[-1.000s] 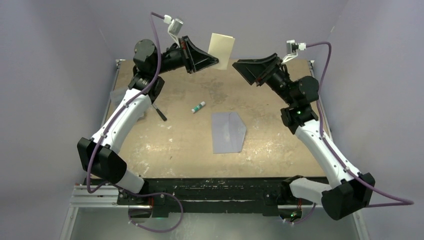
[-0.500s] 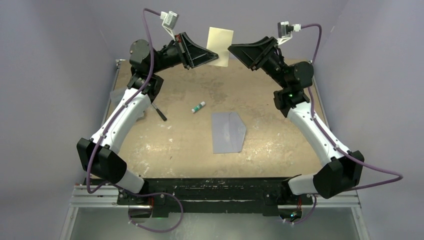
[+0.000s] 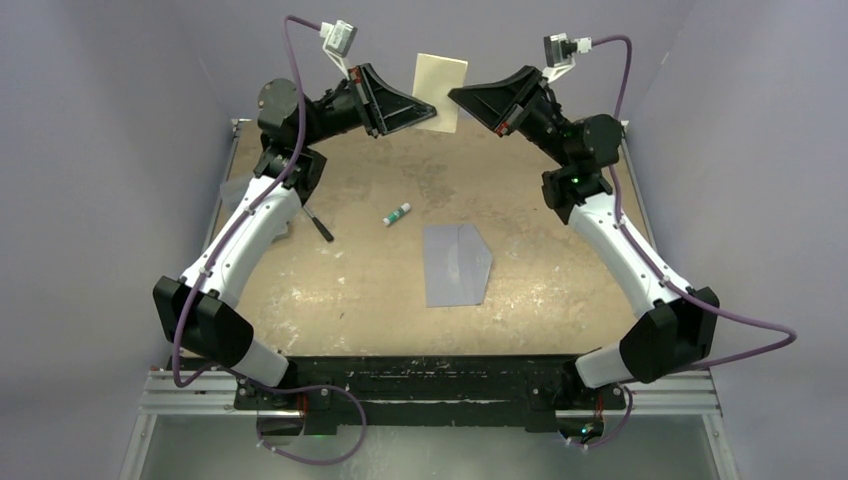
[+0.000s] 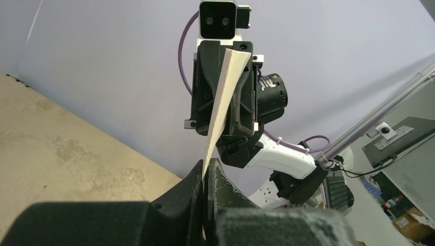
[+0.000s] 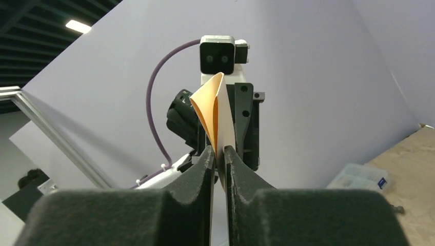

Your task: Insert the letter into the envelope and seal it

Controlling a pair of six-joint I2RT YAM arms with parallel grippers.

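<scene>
The peach-tan letter hangs upright in the air above the table's far edge. My left gripper is shut on its lower left corner; in the left wrist view the sheet rises edge-on from between the fingers. My right gripper has come in from the right, and in the right wrist view its jaws stand nearly together, with the folded letter pinched between the tips. The grey-blue envelope lies flat on the table's middle, its flap pointing right.
A small glue stick lies left of the envelope's far end. A black-handled tool lies near the left arm. A clear plastic box sits at the table's left edge. Purple walls close in the back and sides.
The right arm swung up and left to the letter, and its jaws closed from wide open onto the sheet's right edge. The left gripper lifted the letter slightly.
</scene>
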